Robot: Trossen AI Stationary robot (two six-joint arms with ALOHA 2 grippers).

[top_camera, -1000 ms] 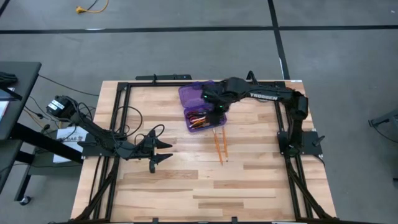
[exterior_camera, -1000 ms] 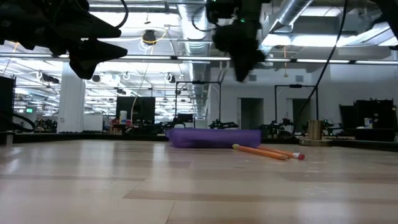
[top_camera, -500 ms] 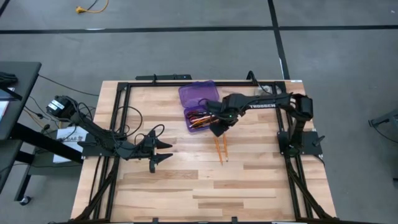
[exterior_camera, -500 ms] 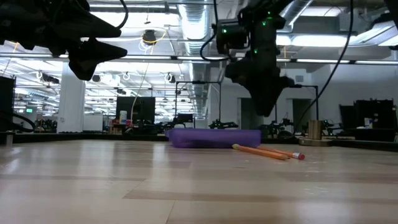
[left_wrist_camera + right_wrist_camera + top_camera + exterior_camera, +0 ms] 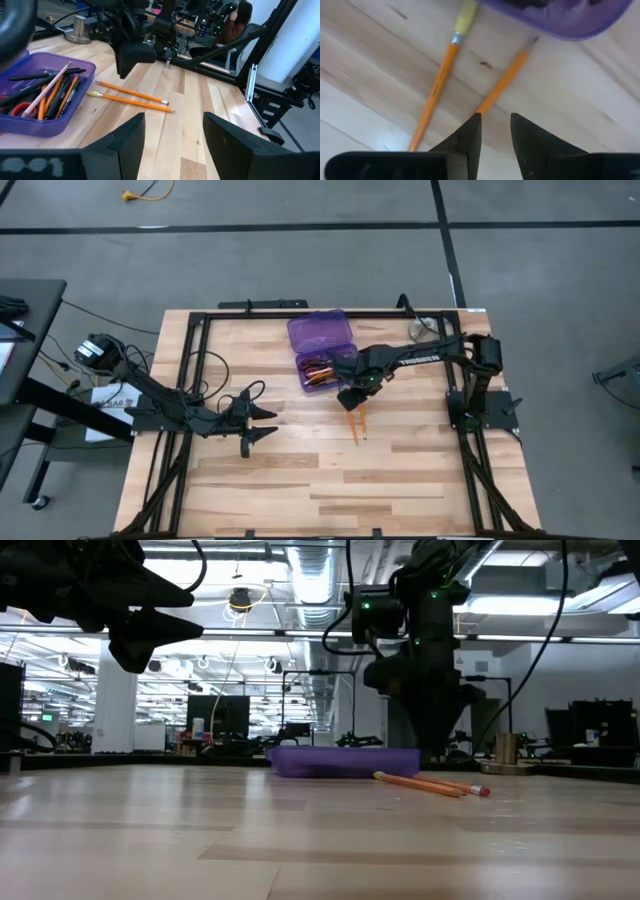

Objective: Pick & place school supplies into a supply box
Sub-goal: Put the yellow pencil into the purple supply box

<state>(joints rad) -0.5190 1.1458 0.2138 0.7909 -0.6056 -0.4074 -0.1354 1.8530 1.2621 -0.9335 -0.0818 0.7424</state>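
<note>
Right gripper point(image 5: 495, 131) hung over two pencils point(image 5: 354, 420) lying on the table just beside the box point(image 5: 322, 352), fingers slightly apart, empty. Best move, I'd judge: centre on one pencil point(image 5: 502, 82), straddle it crosswise, then close. Left gripper point(image 5: 262, 423) idle, partly open. "TROSSEN" seemed printed on the right arm; barely legible.

White lettering runs along the right arm's forearm point(image 5: 420, 360) in the high view, just behind the right tool point(image 5: 349, 397), too small to read with certainty. A blurred white marking, like "001", shows on the gripper in the left wrist view. No other text, label, number or sign is legible in any view.
</note>
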